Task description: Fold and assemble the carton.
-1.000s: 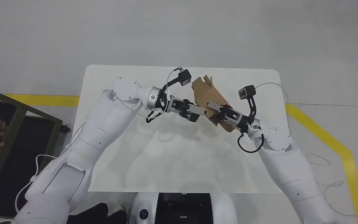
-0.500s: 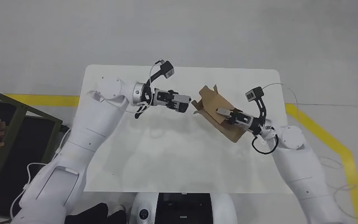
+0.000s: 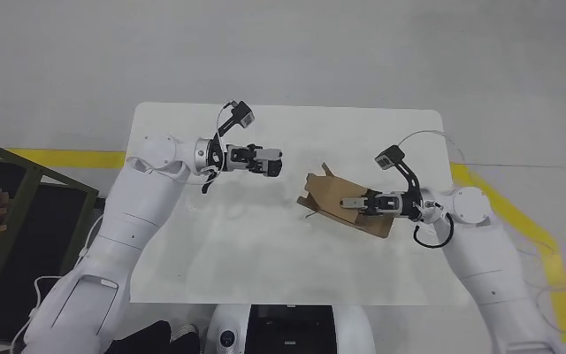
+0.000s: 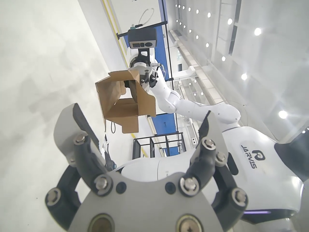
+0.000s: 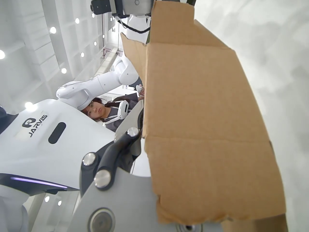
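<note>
A brown carton (image 3: 336, 196), partly opened with loose flaps, is held well above the white table (image 3: 221, 257), right of centre. My right gripper (image 3: 352, 203) is shut on one of its walls; in the right wrist view the carton (image 5: 205, 121) hides one side of the gripper, and a dark finger (image 5: 131, 131) lies against the panel's edge. My left gripper (image 3: 276, 162) hovers open and empty to the carton's left, well apart from it. From the left wrist view, the gripper (image 4: 142, 121) faces the carton's (image 4: 120, 97) open mouth.
The table's far edge and both side edges are in view. A yellow floor line (image 3: 62, 157) runs past the table, and a dark frame (image 3: 35, 203) stands off its left side.
My left gripper has drawn back to the left. The right arm has carried the carton down and toward the table's front right, turning it.
</note>
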`<state>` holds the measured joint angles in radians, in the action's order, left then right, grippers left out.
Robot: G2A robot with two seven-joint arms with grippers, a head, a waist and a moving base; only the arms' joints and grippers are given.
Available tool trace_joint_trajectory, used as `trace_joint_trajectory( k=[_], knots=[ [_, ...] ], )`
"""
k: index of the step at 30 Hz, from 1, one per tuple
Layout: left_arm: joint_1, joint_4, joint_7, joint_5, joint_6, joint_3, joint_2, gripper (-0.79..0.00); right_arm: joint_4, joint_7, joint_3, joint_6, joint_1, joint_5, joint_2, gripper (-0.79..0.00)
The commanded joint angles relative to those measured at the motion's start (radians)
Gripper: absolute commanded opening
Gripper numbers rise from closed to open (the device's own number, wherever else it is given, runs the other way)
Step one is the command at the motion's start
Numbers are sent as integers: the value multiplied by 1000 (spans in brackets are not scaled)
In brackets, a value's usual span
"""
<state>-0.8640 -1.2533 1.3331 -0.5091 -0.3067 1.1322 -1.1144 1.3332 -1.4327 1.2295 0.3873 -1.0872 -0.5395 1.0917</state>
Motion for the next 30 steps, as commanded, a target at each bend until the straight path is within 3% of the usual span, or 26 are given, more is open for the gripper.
trace_joint_trajectory(
  k=[1,13,20,30],
  knots=[
    [-9,-8,5,-1,-21,14,4,0,0,-11,0,-11,17,-6,-2,-785],
    [-13,-18,16,7,-32,18,7,0,0,-14,1,-14,34,-20,-3,-785],
    [-49,0,-87,26,21,1,4,0,28,28,4,-19,13,-4,-5,-785],
    [-47,61,-109,54,87,-48,-4,0,56,-3,20,-35,50,-8,-14,-785]
  ],
)
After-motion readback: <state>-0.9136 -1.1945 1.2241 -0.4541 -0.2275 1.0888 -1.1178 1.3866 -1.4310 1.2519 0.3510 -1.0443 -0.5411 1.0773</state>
